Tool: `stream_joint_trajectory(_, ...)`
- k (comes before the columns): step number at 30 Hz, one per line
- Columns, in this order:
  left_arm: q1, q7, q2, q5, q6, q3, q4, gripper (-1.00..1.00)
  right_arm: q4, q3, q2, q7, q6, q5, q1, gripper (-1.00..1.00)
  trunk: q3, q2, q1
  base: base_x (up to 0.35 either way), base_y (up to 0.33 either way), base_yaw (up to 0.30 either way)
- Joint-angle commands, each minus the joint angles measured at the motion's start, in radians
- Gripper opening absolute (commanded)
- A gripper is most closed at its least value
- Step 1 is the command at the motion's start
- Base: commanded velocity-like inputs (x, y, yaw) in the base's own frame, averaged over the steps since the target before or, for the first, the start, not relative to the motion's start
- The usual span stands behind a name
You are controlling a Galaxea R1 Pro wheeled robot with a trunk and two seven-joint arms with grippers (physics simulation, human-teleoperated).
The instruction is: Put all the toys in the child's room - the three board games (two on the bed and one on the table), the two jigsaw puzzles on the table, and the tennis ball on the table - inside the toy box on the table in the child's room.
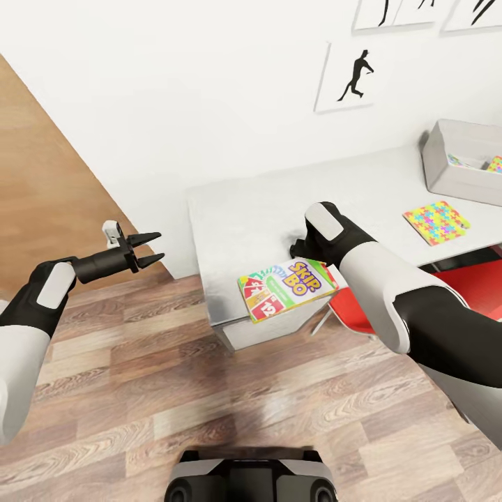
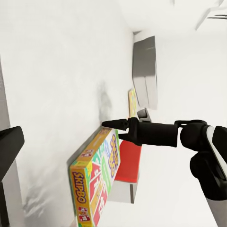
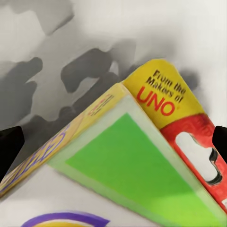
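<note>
A Skip-Bo board game box [image 1: 287, 286] hangs tilted over the near corner of the grey table [image 1: 244, 209], jutting past its front edge. My right wrist hides the right gripper in the head view. In the left wrist view the right gripper [image 2: 113, 131] pinches the box's upper end [image 2: 97, 175]. The right wrist view has the box [image 3: 142, 161] close up between my fingertips [image 3: 9, 146]. My left gripper [image 1: 155, 249] hovers open above the floor, left of the table. A colourful jigsaw puzzle [image 1: 436, 222] lies near the grey toy box [image 1: 460, 164], which has colourful items inside.
A red chair [image 1: 467, 282] is tucked under the table's right part, close to my right arm. White wall with framed pictures [image 1: 352, 77] backs the table. Wooden floor [image 1: 209, 404] spreads in front and to the left.
</note>
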Motion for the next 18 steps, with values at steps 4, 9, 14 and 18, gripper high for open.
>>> stream_joint_trajectory(4,-0.001,-0.005,0.0,-0.004,0.003,0.001,0.001,1.0,-0.001,0.008,0.0,-0.007,0.004,-0.011,-0.001,1.0,-0.001,-0.002,0.001,-0.047,0.062,0.0)
stream_joint_trajectory(9,-0.001,-0.005,0.0,-0.003,0.003,0.001,0.001,1.0,-0.001,0.008,0.001,-0.007,0.004,-0.011,-0.001,1.0,-0.001,-0.002,0.001,-0.02,0.055,0.0)
stream_joint_trajectory(14,-0.001,-0.005,0.0,-0.004,0.003,0.002,0.001,1.0,-0.001,0.008,0.002,-0.007,0.004,-0.011,-0.001,1.0,-0.001,-0.002,0.001,-0.003,0.084,0.0)
stream_joint_trajectory(18,-0.001,-0.005,0.0,-0.004,0.003,0.001,0.001,1.0,-0.001,0.008,0.002,-0.007,0.004,-0.011,-0.001,1.0,-0.001,-0.002,0.001,0.0,0.052,0.0)
